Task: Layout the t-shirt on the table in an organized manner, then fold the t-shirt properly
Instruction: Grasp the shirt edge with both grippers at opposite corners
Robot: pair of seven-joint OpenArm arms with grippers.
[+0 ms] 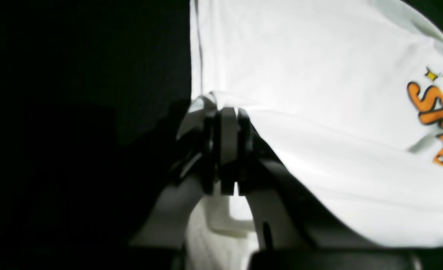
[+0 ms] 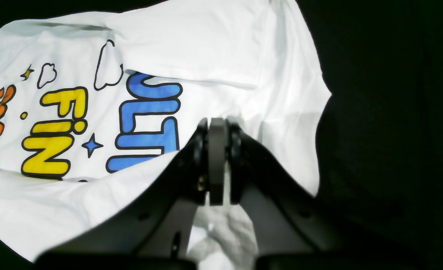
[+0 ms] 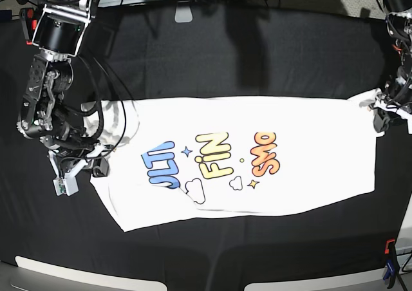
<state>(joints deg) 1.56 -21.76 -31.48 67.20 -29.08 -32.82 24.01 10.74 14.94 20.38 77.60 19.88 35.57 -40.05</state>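
Two arms on this one, and both are clamped onto opposite ends of the t-shirt [image 3: 257, 165], which lies print-up and stretched sideways across the middle of the table [image 3: 257, 53]. From the base view the right gripper [image 3: 96, 163] sits at the left end, jaws closed on a bunched bit of white cloth near the blue letters; the left gripper [image 3: 380, 111] pinches the upper corner at the far right end. Wrist views back that up: the left gripper [image 1: 227, 112] and the right gripper [image 2: 217, 123] each have fabric squeezed between closed fingers. Near edge of the shirt runs a bit crooked, and a flap folds over by the blue lettering
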